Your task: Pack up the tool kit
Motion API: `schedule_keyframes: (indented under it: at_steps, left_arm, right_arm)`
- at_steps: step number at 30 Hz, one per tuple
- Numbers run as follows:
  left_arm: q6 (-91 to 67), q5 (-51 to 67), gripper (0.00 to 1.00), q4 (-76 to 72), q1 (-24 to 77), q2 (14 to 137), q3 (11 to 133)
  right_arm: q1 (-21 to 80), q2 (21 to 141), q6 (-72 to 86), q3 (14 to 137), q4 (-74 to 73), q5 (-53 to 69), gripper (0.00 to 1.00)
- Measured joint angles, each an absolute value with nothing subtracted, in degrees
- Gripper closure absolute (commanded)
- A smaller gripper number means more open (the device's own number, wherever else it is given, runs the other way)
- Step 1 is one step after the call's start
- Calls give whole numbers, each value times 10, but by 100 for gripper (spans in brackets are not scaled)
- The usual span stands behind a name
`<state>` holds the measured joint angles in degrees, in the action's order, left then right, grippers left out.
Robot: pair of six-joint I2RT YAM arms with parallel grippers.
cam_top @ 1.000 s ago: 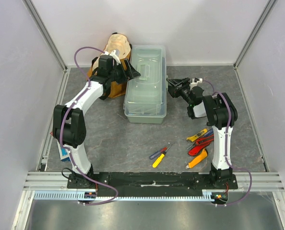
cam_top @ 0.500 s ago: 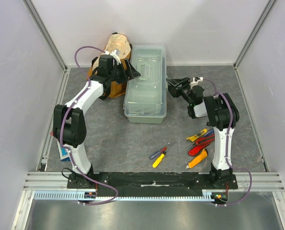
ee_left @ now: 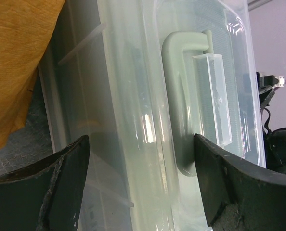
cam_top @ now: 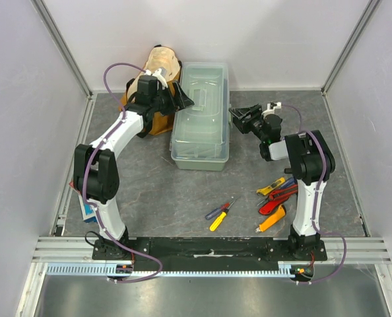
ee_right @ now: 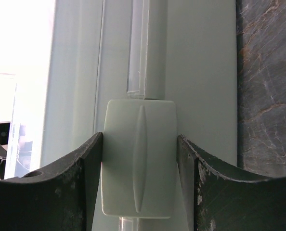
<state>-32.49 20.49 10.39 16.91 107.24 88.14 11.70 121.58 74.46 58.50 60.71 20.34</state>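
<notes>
The pale grey-green toolbox (cam_top: 200,115) stands shut at the back middle of the table, clear lid on top. My left gripper (cam_top: 183,99) is open at its left long side; in the left wrist view the jaws (ee_left: 139,144) straddle the lid's edge, with the grey handle (ee_left: 179,96) by the right finger. My right gripper (cam_top: 239,119) is at the box's right side, its fingers closed against both sides of the grey latch (ee_right: 139,163). Loose tools lie at the front: a yellow-handled screwdriver (cam_top: 220,213), a red and yellow cluster (cam_top: 276,195), an orange-handled tool (cam_top: 272,219).
A mustard-yellow bag (cam_top: 158,79) stands against the toolbox's left side, behind my left wrist; it also fills the left of the left wrist view (ee_left: 18,62). A red-blue booklet (cam_top: 87,210) lies by the left arm's base. Walls enclose the table on three sides.
My right wrist has shifted slightly toward the back while its fingers stayed at the box's right side. The left arm and the tools have not moved.
</notes>
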Motion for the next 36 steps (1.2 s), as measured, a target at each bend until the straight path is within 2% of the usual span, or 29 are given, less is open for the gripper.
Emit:
schedule_keyframes:
  at_steps: [4,7,12,16,22,29,36]
  left_arm:
    - [-324,192,24,107,173,1072,882]
    - [-323,181,24,110,177,1071,883]
    - [-323,154,23,112,185,1068,884]
    - [-323,146,23,112,188,1067,883]
    - [-324,145,24,101,188,1063,874]
    - [-324,147,24,98,189,1063,873]
    - [-324,151,23,92,189,1063,870]
  right_arm:
    - [117,1199,713,585,576,196,54]
    - [117,1179,679,585,546,191,48]
    - [123,1152,647,585,502,169,31]
    - [123,1147,655,566,527,167,14]
    - [123,1159,740,518,647,181,2]
    - [123,1176,800,505,699,198,2]
    - [120,1126,751,450,672,205,2]
